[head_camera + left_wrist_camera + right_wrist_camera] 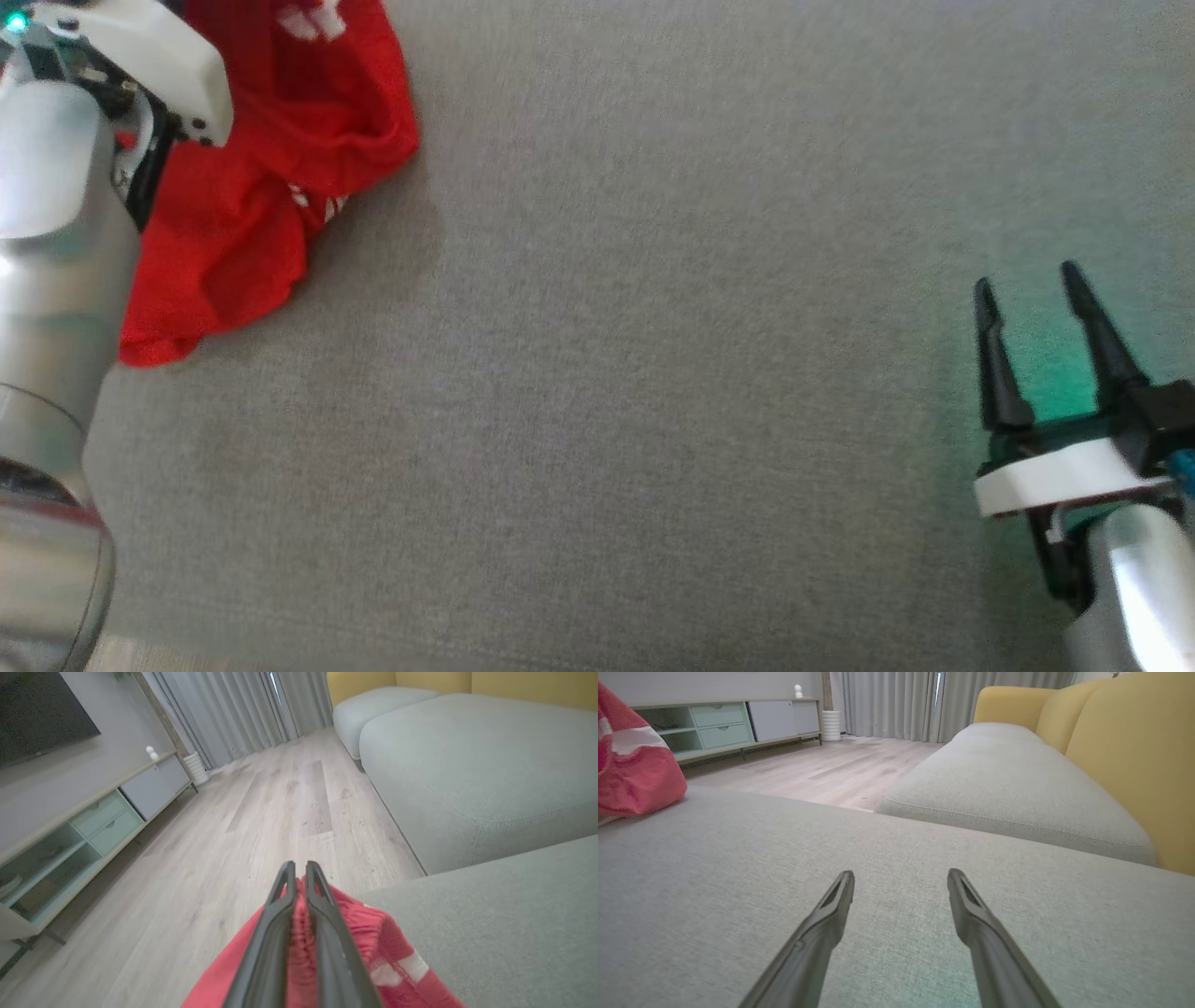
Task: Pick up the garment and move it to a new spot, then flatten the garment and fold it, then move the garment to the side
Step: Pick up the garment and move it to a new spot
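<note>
Between the fingers of the left gripper (pixel 300 865): red garment (pixel 397 956) with white markings, one gathered fold pinched tight, jaws all but together on the cloth. The rest heaps below and to the right of that hand, crumpled, at the edge of the grey seat cushion (pixel 653 392). It has no clear long axis, though the heap runs roughly along that edge. Left arm nearer by far.

Right gripper (pixel 1025 278): well apart to the hand's right, fingers spread, nothing between them, low over bare cushion.

Judged: a new spot lies rightward across open cushion, with nothing in the way.

Beyond the fingertips: wood floor (pixel 243 826), where trailing cloth could slip off. Farther: second grey cushion (pixel 467 765), low cabinet (pixel 93 821), yellow backrest (pixel 1134 756).
</note>
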### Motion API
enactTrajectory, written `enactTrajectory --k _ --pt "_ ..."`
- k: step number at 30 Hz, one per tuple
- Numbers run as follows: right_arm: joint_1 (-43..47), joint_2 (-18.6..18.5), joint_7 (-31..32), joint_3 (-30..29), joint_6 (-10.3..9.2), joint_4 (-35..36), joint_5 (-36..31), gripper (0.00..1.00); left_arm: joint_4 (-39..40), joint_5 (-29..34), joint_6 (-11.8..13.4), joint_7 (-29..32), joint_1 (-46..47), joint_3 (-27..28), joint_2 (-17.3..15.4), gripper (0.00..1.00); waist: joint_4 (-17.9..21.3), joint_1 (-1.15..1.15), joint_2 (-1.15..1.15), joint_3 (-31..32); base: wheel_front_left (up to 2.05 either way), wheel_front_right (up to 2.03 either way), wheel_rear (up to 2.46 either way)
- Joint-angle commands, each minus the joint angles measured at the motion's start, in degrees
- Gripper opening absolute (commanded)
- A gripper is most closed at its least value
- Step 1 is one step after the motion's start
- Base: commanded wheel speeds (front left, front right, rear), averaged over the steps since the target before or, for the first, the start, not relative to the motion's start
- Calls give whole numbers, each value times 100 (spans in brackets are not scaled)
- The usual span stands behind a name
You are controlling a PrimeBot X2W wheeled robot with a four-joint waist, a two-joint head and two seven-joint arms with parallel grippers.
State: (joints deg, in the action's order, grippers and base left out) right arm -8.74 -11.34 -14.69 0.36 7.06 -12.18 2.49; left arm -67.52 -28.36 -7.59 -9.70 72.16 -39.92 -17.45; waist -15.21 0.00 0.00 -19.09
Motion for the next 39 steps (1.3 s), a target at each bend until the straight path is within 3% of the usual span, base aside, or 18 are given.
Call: enactTrajectory --k 1,12,20,29,33,39 --pt "38 76 -30 171 43 94 46 100 203 39 15 -105 402 -24 -344 0 248 0 0 599 0 0 0" --pt "451 695 -30 223 43 -95 143 100 1882 -613 11 -72 743 -1221 -501 0 1031 0 0 1878 0 0 0" --pt "511 824 -30 266 43 -43 238 100 2980 -1201 11 80 899 -1848 -460 0 1722 0 0 1976 0 0 0" --pt "377 845 -30 372 43 44 445 100 3630 -1615 10 58 421 -2735 34 0 2544 0 0 1487 0 0 0" --pt "172 845 -30 432 43 115 583 100 3483 -1526 10 -90 -100 -3144 126 0 2820 0 0 990 0 0 0" --pt "-47 846 -30 559 43 113 650 100 2737 -1151 19 -413 -1111 -3309 217 0 2979 0 0 541 0 0 0"
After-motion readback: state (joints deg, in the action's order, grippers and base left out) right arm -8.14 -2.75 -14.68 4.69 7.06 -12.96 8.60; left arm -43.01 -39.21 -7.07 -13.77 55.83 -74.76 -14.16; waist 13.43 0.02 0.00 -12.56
